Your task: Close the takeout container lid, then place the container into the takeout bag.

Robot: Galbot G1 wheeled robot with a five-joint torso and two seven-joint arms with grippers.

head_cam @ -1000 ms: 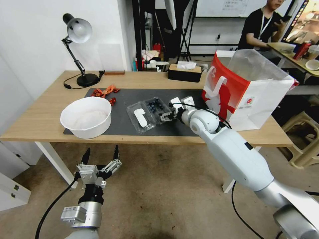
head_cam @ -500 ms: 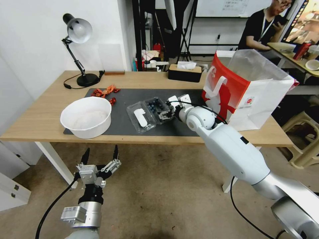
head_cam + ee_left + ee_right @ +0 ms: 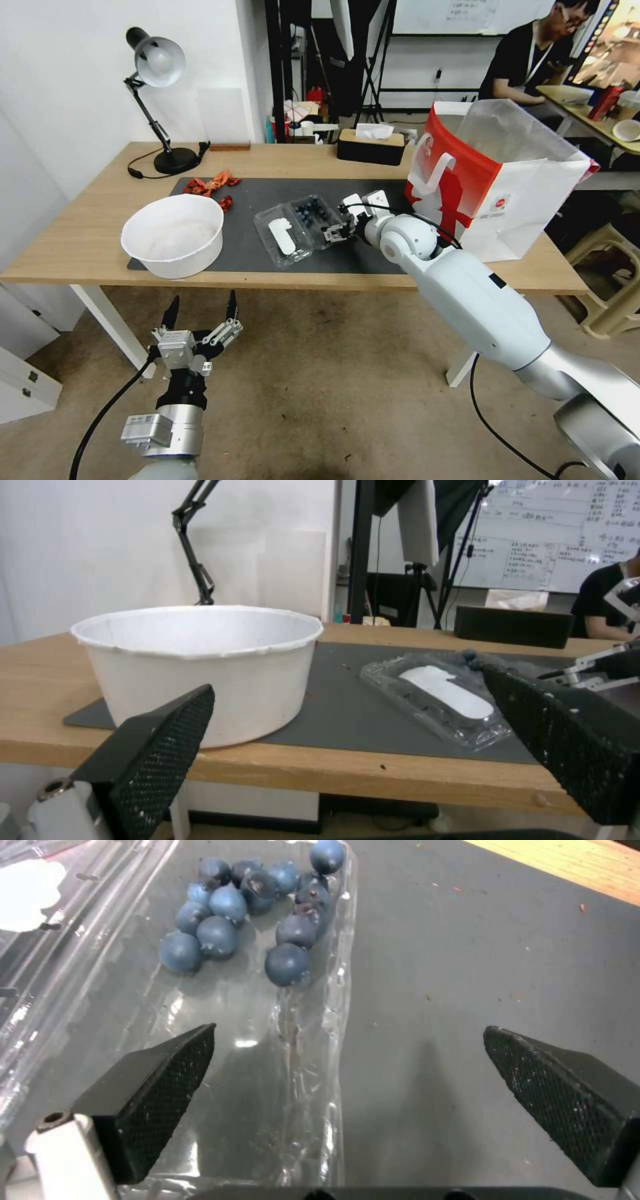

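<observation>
**Right hand open at the edge of the open blueberry box**

Nearest to me, the left hand [image 3: 200, 315] is held level in front of the surface [image 3: 87, 240], a little higher than its top, with its two black fingers spread apart and nothing between them. In its wrist view the big white bowl [image 3: 200, 665] stands just behind those fingers, on the front corner of the dark mat [image 3: 267, 197].

On the mat, to the right of the bowl, lies the takeout container [image 3: 299, 227], opened flat. The lid [image 3: 281, 235] with its white sticker lies on the side toward the bowl, and the tray with the blueberries [image 3: 253, 910] is on the side toward the bag. The right hand [image 3: 339, 231] reaches over the mat to the tray's right edge. Its fingers stand wide apart: one is over the clear tray wall, the other over the bare mat, and they grip nothing.

Further right stands the takeout bag [image 3: 493, 193], upright and open at the top, well apart from the container. At the back of the surface there are red scraps [image 3: 212, 183], a desk lamp [image 3: 157, 73] and a black tissue box [image 3: 371, 145].
</observation>
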